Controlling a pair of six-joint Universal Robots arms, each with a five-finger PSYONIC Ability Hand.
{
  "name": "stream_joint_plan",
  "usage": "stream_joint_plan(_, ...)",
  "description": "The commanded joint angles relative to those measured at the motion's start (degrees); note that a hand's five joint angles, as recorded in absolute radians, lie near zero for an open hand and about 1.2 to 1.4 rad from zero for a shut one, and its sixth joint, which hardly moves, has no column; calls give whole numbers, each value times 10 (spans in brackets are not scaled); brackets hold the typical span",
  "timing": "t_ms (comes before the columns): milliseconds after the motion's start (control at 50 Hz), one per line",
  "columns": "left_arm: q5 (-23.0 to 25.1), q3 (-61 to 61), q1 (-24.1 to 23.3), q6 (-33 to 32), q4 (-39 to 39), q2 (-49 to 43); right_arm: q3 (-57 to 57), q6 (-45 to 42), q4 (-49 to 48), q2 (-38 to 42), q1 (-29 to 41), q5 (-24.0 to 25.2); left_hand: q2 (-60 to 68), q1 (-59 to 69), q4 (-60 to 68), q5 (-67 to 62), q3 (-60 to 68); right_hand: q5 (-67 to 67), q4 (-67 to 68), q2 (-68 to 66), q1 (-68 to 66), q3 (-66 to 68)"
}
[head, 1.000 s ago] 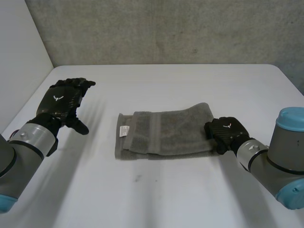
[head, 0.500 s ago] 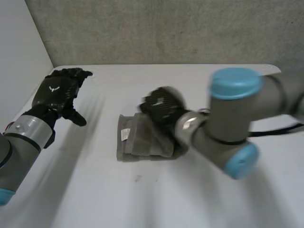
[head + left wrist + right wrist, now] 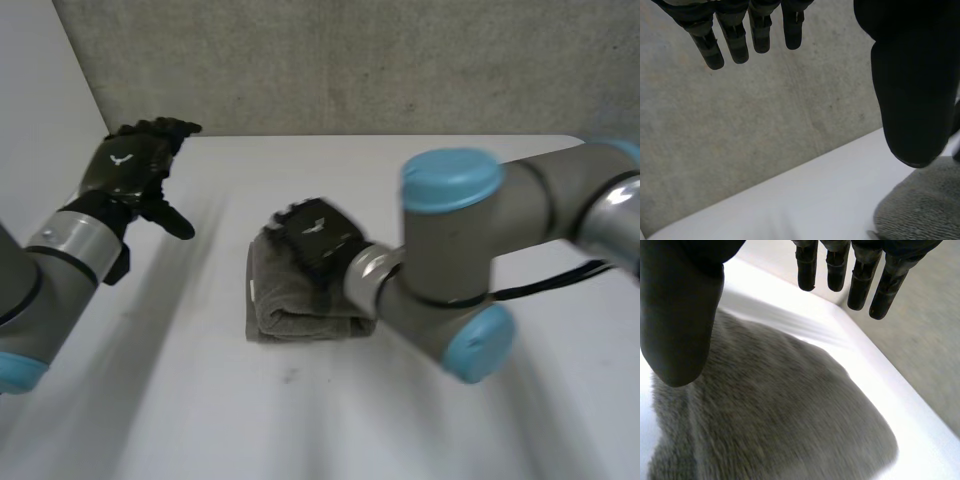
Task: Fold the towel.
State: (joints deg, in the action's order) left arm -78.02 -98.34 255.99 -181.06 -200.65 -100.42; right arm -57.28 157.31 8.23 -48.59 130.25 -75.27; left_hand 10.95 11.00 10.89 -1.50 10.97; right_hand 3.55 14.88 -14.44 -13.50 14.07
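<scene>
The grey towel (image 3: pixel 290 305) lies folded into a small thick bundle near the middle of the white table (image 3: pixel 200 420). My right hand (image 3: pixel 312 238) hovers over the bundle's top, its arm reaching across from the right. In the right wrist view its fingers (image 3: pixel 860 275) are straight and spread above the towel (image 3: pixel 770 415), holding nothing. My left hand (image 3: pixel 130 170) is raised over the table's far left, well apart from the towel. Seen from the left wrist, its fingers (image 3: pixel 730 40) hang straight and empty, with a corner of the towel (image 3: pixel 920 205) beyond the thumb.
A grey concrete wall (image 3: pixel 350 60) runs behind the table's far edge. A white wall panel (image 3: pixel 40 120) stands at the left side. Bare tabletop surrounds the towel on all sides.
My right hand carried the towel's right end over to the left, folding it in half, then opened and let go. My left hand rose slightly and stayed open.
</scene>
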Motion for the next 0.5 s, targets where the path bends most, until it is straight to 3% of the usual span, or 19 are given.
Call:
stream_joint_plan(20, -51, 62, -81, 4, 50, -84, -59, 179, -9, -45, -87, 1, 23, 22, 24, -17, 23, -36, -49, 44, 35, -41)
stream_joint_plan(200, -82, 112, -156, 2, 64, -200, -37, 195, -6, -6, -93, -7, 23, 22, 24, -17, 23, -36, -49, 44, 35, -41)
stream_joint_plan(320, -108, 124, -160, -3, 63, -241, -15, 189, -3, 39, -91, -13, 21, 21, 22, -16, 21, -36, -49, 44, 35, -41)
stream_joint_plan(500, -116, 132, -159, -5, 65, -266, 9, 112, 11, 91, -88, -28, 18, 17, 18, -12, 18, -36, -49, 44, 35, -41)
